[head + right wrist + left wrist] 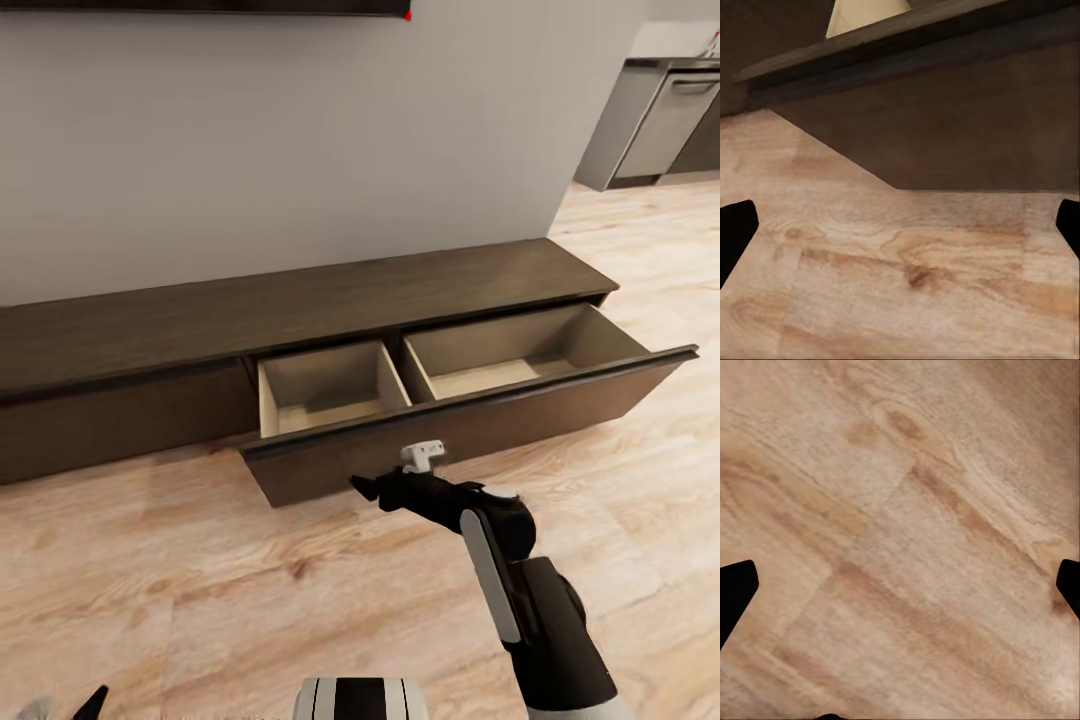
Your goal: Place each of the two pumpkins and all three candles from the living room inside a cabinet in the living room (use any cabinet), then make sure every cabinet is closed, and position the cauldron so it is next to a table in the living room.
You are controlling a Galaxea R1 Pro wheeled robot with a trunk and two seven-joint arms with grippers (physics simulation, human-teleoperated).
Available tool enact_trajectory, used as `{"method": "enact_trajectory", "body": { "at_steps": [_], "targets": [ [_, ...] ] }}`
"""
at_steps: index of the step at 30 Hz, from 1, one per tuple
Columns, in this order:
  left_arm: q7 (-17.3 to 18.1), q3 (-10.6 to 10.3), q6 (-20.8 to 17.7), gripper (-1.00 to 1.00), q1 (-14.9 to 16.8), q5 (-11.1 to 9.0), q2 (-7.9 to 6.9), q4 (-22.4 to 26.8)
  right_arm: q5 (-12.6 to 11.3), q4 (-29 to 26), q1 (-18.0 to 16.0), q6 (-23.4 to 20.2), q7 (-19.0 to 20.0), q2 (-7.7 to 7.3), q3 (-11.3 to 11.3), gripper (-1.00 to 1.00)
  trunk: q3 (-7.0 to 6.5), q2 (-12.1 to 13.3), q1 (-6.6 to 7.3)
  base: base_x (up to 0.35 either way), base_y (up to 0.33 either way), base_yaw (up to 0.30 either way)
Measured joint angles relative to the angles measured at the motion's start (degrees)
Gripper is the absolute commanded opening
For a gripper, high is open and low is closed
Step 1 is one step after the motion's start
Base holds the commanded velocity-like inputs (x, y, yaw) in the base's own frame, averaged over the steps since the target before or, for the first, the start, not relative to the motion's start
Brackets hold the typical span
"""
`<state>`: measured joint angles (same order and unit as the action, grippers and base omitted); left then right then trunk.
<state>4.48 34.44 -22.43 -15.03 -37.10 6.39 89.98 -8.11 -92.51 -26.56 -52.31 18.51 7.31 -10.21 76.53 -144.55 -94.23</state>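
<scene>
Cabinet (300,310): long low dark-brown wood unit against the wall, flat handleless fronts. Its wide right drawer (470,425) is pulled out over the floor, front panel angled toward the room, two pale compartments inside split by a divider, both showing bare bottoms. Left drawer front shut flush. In the right wrist view the drawer front (945,120) fills the upper part

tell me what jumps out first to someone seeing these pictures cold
The wide drawer pulled out of the long dark cabinet against the wall, its two pale compartments bare inside. Just in front of it the right gripper hangs open above the wood floor, close to the drawer's front.
</scene>
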Motion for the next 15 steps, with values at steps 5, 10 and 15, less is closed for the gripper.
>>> {"method": "enact_trajectory", "body": {
  "at_steps": [5, 10, 15],
  "targets": [
    [-0.21, 0.15, -1.38, 1.0, 0.51, -0.32, 0.25, -0.05, 0.81, -0.02, 0.1, -0.49, -5.0, 0.08, -4.39, 1.0, -0.23, 0.0, 0.0, 0.0, 0.0, 0.247],
    [-0.19, -0.01, -2.16, 1.0, 0.3, -0.19, 0.34, -0.23, 1.07, -0.01, 0.26, -0.42, -6.54, 0.2, -8.25, 1.0, -0.5, 0.0, 0.0, 0.0, 0.0, 0.252],
    [0.53, -0.41, -3.25, 1.0, 0.01, -0.49, 0.49, 1.38, 1.15, -0.01, 0.31, -0.42, -7.03, 0.23, -9.09, 1.0, -0.34, -0.02, -0.05, 0.0, 0.0, 0.253]
  ]
}}
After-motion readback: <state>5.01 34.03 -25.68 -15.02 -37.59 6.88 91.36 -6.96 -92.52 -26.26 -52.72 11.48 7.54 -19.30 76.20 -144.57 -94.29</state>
